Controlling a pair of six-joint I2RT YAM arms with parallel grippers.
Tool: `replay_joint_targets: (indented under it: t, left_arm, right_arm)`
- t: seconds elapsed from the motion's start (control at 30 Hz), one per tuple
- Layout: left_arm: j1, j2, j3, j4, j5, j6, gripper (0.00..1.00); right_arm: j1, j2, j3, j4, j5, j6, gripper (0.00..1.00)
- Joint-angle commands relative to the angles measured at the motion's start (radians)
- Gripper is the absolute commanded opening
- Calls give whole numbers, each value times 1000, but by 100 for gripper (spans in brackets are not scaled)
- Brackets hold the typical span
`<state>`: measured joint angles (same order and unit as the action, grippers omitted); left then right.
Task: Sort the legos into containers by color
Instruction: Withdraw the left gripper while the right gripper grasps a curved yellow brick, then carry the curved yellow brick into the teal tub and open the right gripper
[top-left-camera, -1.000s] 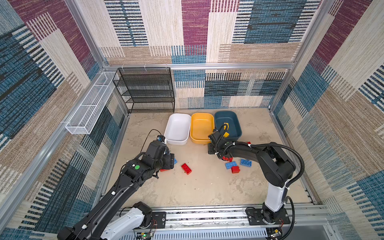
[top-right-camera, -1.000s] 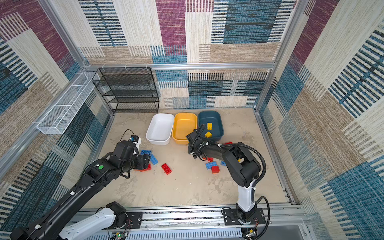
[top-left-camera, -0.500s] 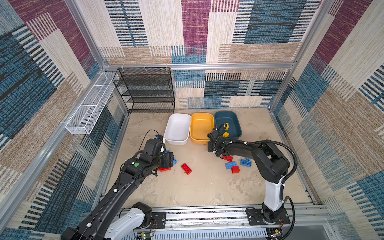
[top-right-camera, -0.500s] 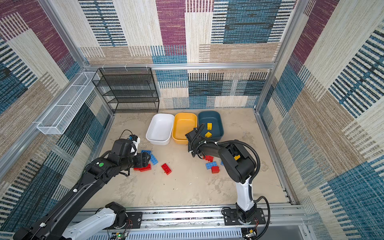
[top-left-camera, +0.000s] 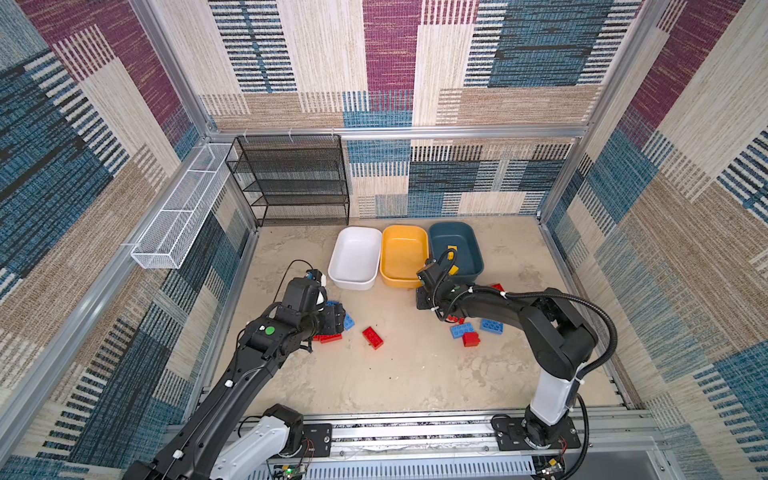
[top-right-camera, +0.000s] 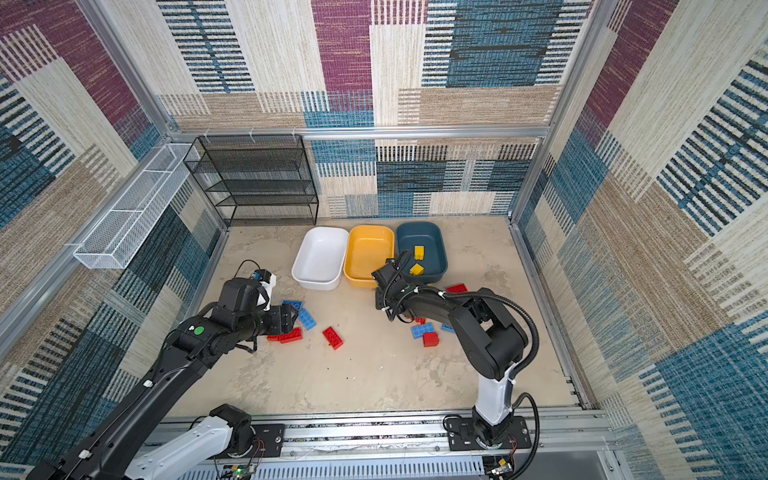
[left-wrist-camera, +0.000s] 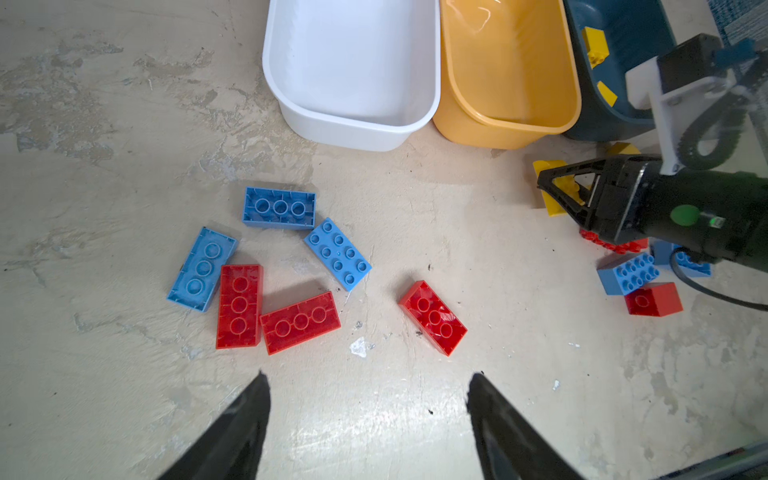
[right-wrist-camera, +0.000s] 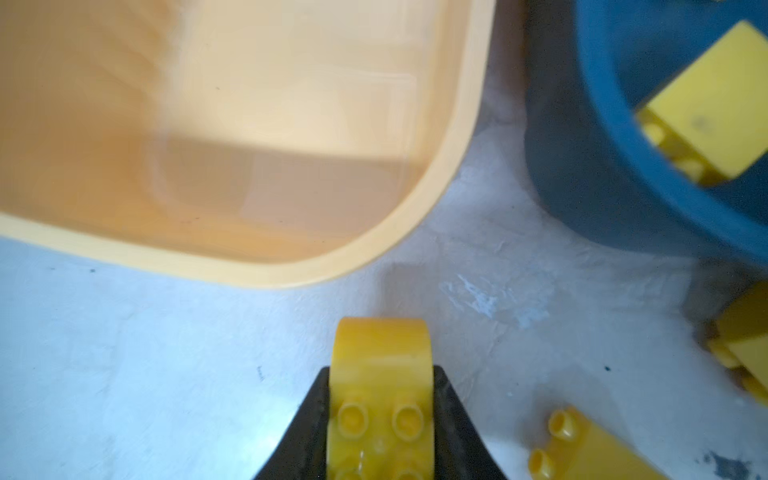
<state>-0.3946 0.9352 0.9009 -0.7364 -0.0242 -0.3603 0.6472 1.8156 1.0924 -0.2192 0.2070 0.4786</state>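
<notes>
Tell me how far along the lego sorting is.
Done: two yellow bricks lie in the teal tub. In hand: the right gripper is shut on another yellow brick near the yellow tub. Left: red bricks, blue bricks and more yellow ones on the floor; the white tub and yellow tub are empty. The left gripper hangs open near the red bricks.

Legible text, brands, numbers: none recorded on any item. Unlettered markings noted: one plain green round sticker (top-left-camera: 270, 330) on the left arm (top-left-camera: 249, 374); one green dot (left-wrist-camera: 683, 216) on the right arm (left-wrist-camera: 727, 237).
</notes>
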Motion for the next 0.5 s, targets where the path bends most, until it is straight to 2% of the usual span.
replay_joint_targets:
  t: [0.0,0.13,0.3,0.47]
  left_arm:
    - [2,-12,-6,11,-18,1,76]
    - [1,-35,-12,11,-18,1,77]
    - [1,-55,-17,15,-30,0,77]
    - [1,-50,-19,11,-33,-2,77]
  right_arm:
    - [7,-77,-19,-31,-25,20,22]
    - [9,-183,-37,-70,-55,22,23]
    - [5,-266,23,-177,-81,-1,23]
    - [-49,-292,122,-238,-181,-29,25]
